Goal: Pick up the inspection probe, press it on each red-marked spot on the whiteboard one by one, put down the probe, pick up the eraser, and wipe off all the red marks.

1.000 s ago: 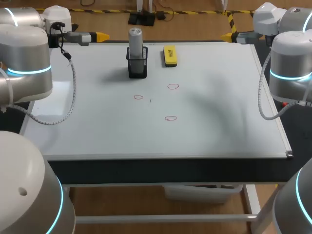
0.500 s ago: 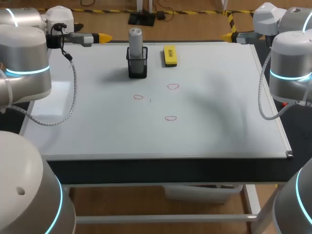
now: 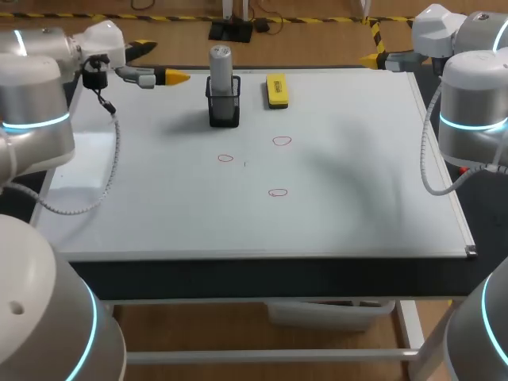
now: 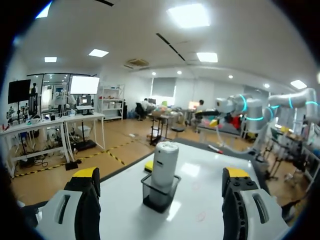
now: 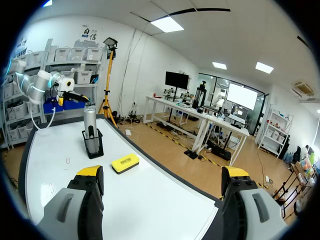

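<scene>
The grey cylindrical probe (image 3: 221, 65) stands upright in a black holder (image 3: 224, 109) at the back of the whiteboard (image 3: 159, 206). A yellow eraser (image 3: 276, 90) lies just right of it. Three red circles (image 3: 225, 158) (image 3: 282, 141) (image 3: 277, 192) are drawn mid-board. My left gripper (image 3: 163, 63) hovers open left of the probe, apart from it. In the left wrist view the probe (image 4: 164, 162) stands ahead, framed by the open left gripper (image 4: 161, 175). My right gripper (image 3: 373, 58) is open at the board's back right corner. From the right wrist view, the probe (image 5: 90, 122) and eraser (image 5: 125, 163) lie ahead of the right gripper (image 5: 162, 175).
The whiteboard covers most of the table top, with a raised frame along its front edge (image 3: 270, 254). My left arm's cable (image 3: 111, 175) hangs over the board's left part. Both arm bases flank the board at its sides.
My left gripper has swung right along the board's back edge toward the probe and turned slightly. The right arm, probe and eraser have not moved.
</scene>
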